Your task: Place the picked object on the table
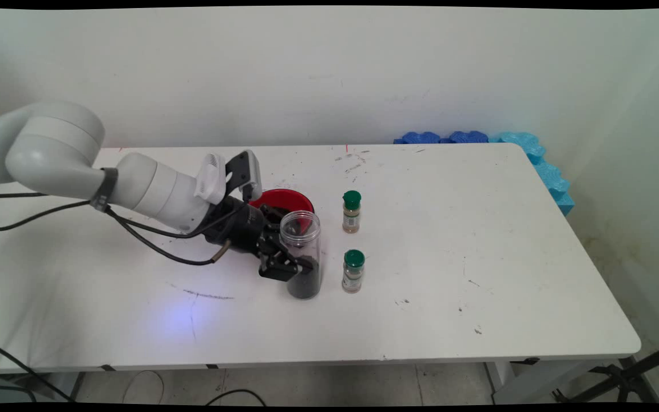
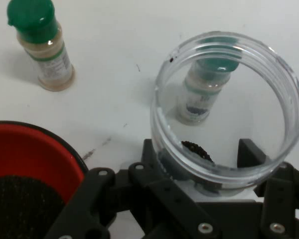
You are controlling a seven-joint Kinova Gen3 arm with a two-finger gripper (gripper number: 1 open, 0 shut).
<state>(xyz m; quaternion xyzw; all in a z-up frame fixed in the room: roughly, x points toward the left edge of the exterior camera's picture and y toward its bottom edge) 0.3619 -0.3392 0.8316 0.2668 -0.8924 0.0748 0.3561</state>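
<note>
My gripper (image 1: 294,258) is shut on a clear plastic jar (image 1: 303,232) near the table's middle. The jar is upright and open-topped, with dark grains in its bottom, and its base is at the table surface. In the hand view the jar (image 2: 289,89) fills the right half, and the gripper (image 2: 203,155) clasps its wall with one finger on each side. Right behind the jar and hand stands a red bowl (image 1: 284,200) holding dark grains. The bowl (image 2: 45,149) shows at the hand view's lower left.
Two small spice bottles with green caps stand right of the jar, one farther back (image 1: 352,212) and one nearer (image 1: 353,270). In the hand view one bottle (image 2: 41,47) is at the upper left; the other (image 2: 205,89) shows through the jar. Blue foam pieces (image 1: 535,157) lie at the far right corner.
</note>
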